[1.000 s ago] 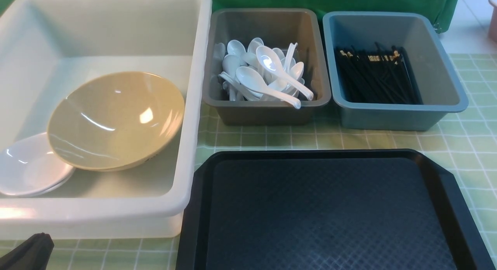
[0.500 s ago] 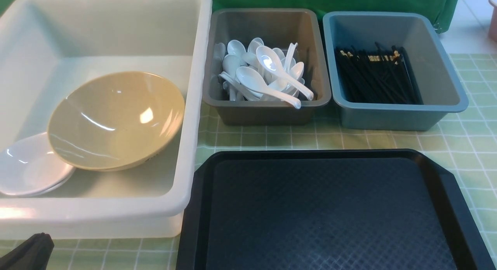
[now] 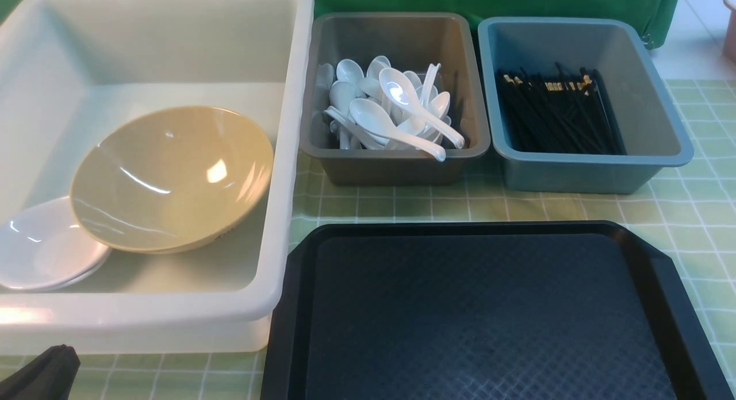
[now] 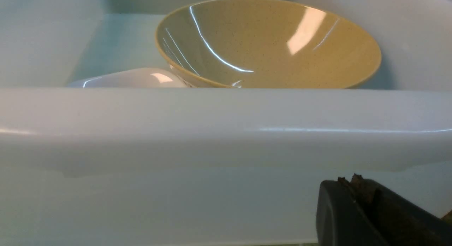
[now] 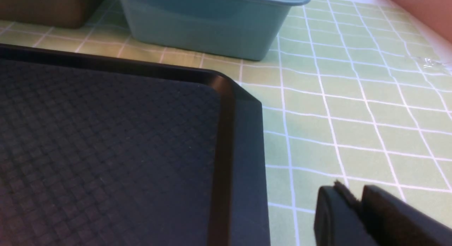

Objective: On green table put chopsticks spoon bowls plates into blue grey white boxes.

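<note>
The tan bowl (image 3: 172, 179) leans in the white box (image 3: 282, 158) beside the white plates (image 3: 49, 245) — spoons (image 3: 397, 110) fill the grey box (image 3: 397, 170), black chopsticks (image 3: 552, 115) the blue one (image 3: 581, 176). The left end effector (image 4: 349, 179) is clenched, empty; the right end effector (image 5: 349, 189) — nearly closed, a slight gap showing — grips nothing.

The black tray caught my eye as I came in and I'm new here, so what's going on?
The robot is sorting tableware into boxes, and neither arm is holding anything. The tray is bare. The bowl and plates are in the white box, the spoons in the grey one, and the chopsticks in the blue one. It looks finished.
</note>
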Controlling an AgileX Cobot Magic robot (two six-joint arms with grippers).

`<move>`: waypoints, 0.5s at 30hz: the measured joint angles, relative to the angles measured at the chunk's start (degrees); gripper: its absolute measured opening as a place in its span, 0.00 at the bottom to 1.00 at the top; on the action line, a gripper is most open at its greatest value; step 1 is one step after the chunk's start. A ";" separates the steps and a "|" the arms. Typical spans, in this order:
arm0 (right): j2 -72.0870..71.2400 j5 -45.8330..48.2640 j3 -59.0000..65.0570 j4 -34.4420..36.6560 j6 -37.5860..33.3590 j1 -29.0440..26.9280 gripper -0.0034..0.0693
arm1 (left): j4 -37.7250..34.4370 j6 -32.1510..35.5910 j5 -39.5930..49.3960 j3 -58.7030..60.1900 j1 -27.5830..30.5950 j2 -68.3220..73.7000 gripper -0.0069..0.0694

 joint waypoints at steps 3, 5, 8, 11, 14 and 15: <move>0.00 0.00 0.00 0.00 0.00 0.00 0.21 | 0.00 0.00 0.00 0.00 0.00 0.00 0.09; 0.00 0.00 0.00 0.00 0.00 0.00 0.21 | 0.00 0.00 0.00 0.00 0.00 0.00 0.09; 0.00 0.00 0.00 0.00 0.00 0.00 0.21 | 0.00 0.00 0.00 0.00 0.00 0.00 0.09; 0.00 -0.05 0.00 0.05 0.00 0.00 0.21 | 0.00 0.00 0.00 0.00 0.00 0.00 0.09; 0.00 -0.05 0.00 0.05 0.00 0.00 0.22 | 0.00 0.00 0.00 0.00 0.00 0.00 0.09; 0.00 -0.05 0.00 0.05 0.00 0.00 0.22 | 0.00 0.00 0.00 0.00 0.00 0.00 0.09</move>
